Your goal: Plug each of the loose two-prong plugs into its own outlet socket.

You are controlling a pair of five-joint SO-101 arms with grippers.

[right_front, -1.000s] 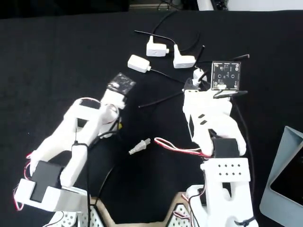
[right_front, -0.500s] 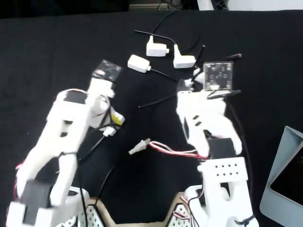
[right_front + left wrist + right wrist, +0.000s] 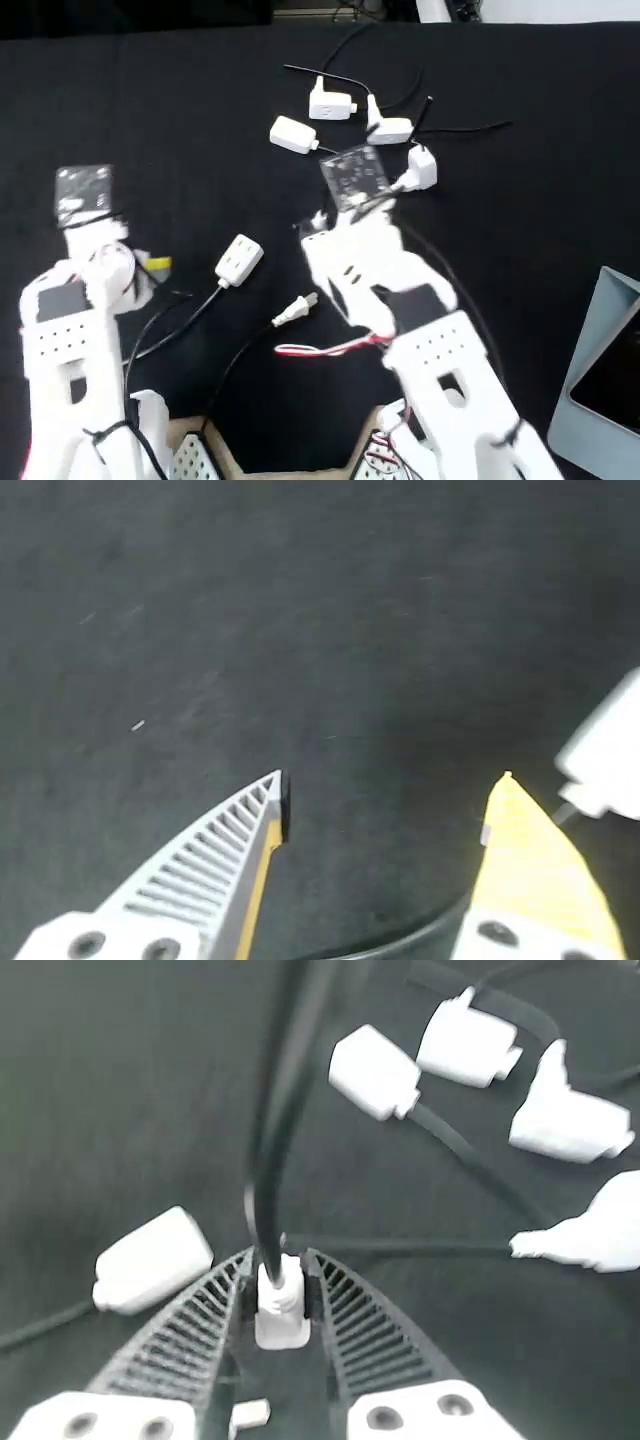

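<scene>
- Near the left edge of the desk (image 3: 520, 250): left gripper (image 3: 392, 790), spread wide above bare black cloth, pinching nothing and touching nothing.
- Right of that, toward the near middle: outlet socket (image 3: 238, 258), white, lying flat at the end of its black lead, apart from both grippers.
- Just right of it and a little nearer the front edge: loose plug (image 3: 295, 310), two bare prongs aimed rightward and toward the far edge, lying untouched.
- At the desk's middle: right gripper (image 3: 280, 1260), pressed nearly together, pinching the held plug (image 3: 277, 1318) by its white body between the ribbed fingers (image 3: 190, 1330). Black cord running up and away from the grasp; direction of the prongs not possible to tell.
- Judged to be the carrying step, with mating not yet begun: one plug in the grasp, the socket near but well short of contact.
- Likely called for next: bringing the plug across to the socket's face, lining prongs with slots, then pressing straight in, perhaps with the idle left gripper bracing the socket against sliding.
- Toward the far edge: cluster of white cord pieces (image 3: 330, 100), close together on black leads.
- At the near right corner: grey container (image 3: 600, 390), well apart from the work.
</scene>
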